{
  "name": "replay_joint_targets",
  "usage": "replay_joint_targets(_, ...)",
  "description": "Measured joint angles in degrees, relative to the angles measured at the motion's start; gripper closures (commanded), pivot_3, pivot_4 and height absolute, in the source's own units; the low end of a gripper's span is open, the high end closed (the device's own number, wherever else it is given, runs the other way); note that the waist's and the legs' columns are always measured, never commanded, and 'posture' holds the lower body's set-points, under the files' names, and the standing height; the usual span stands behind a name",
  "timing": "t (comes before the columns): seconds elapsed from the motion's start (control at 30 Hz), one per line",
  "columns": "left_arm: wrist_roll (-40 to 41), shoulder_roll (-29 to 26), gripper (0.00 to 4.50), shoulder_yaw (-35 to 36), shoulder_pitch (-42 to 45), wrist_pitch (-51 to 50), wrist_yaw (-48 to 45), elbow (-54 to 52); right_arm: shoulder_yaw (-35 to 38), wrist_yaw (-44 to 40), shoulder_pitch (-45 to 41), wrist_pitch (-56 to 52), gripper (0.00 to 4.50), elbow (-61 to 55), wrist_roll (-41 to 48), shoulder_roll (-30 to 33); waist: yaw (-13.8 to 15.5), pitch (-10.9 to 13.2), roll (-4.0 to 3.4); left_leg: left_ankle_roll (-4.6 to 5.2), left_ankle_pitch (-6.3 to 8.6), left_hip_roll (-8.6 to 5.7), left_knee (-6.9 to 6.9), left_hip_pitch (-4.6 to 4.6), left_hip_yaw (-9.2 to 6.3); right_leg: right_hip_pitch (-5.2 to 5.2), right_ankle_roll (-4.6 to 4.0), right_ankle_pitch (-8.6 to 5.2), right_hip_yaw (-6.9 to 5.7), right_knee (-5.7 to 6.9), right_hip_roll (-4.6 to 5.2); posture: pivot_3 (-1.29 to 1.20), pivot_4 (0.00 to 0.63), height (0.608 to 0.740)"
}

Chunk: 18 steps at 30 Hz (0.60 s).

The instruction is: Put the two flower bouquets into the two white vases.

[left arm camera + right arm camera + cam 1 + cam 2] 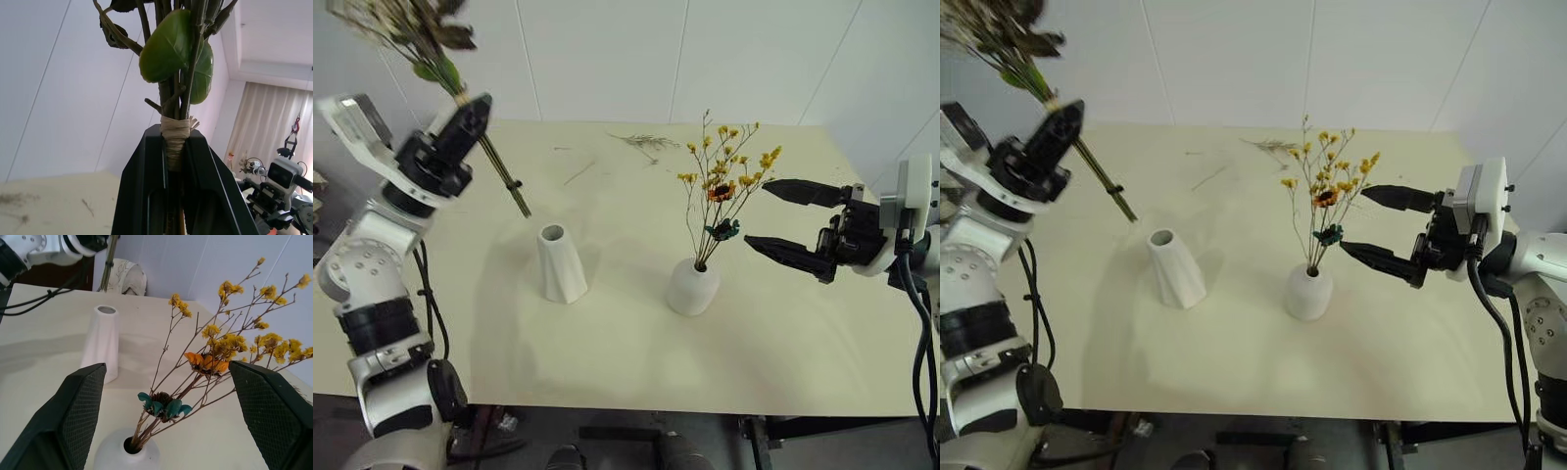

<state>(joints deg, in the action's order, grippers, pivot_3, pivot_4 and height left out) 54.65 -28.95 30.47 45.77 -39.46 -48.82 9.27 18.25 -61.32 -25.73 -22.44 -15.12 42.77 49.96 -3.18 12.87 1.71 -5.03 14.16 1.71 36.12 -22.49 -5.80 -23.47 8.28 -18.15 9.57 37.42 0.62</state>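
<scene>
The bouquet of thin brown stems with yellow-orange blooms (722, 186) stands in the short rounded white vase (693, 288) at mid-table. To its left the taller, twisted white vase (561, 264) stands with nothing in it. My left gripper (470, 117) is shut on the tied stems of the leafy green bouquet (431, 44), held high over the table's left side; the stem ends (514, 191) hang above and left of the tall vase. In the left wrist view the fingers (146, 186) clamp the twine wrap (176, 134). My right gripper (778, 220) is open beside the yellow blooms, right of the short vase.
A small loose dried twig (646, 143) lies at the far side of the cream table (607, 362), with a few bits of debris near it. White wall panels stand behind the table. Another robot (276, 191) shows far off in the left wrist view.
</scene>
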Motion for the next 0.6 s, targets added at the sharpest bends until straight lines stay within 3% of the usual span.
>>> replay_joint_targets(0.33,-0.58,3.81,4.43,-4.48,-1.11,4.51,1.75,-2.55,0.35,0.30,1.54,-0.09,0.26,-0.42,0.31,-0.07,-0.09,0.00,0.01,-0.01,0.00,-0.01,-0.04,0.00,0.01,0.00,0.01,0.01,0.02,-0.06,0.00,0.00,0.150,0.740)
replay_joint_targets(0.6,-1.82,2.62,4.43,-6.91,-1.53,6.42,0.32,-4.11,0.37,3.70,1.67,-1.53,0.26,-3.89,1.89,-0.33,-0.03,0.00,0.01,-0.01,0.00,-0.01,-0.03,0.00,0.02,0.02,0.01,0.01,0.03,-0.08,-0.02,0.00,0.150,0.740)
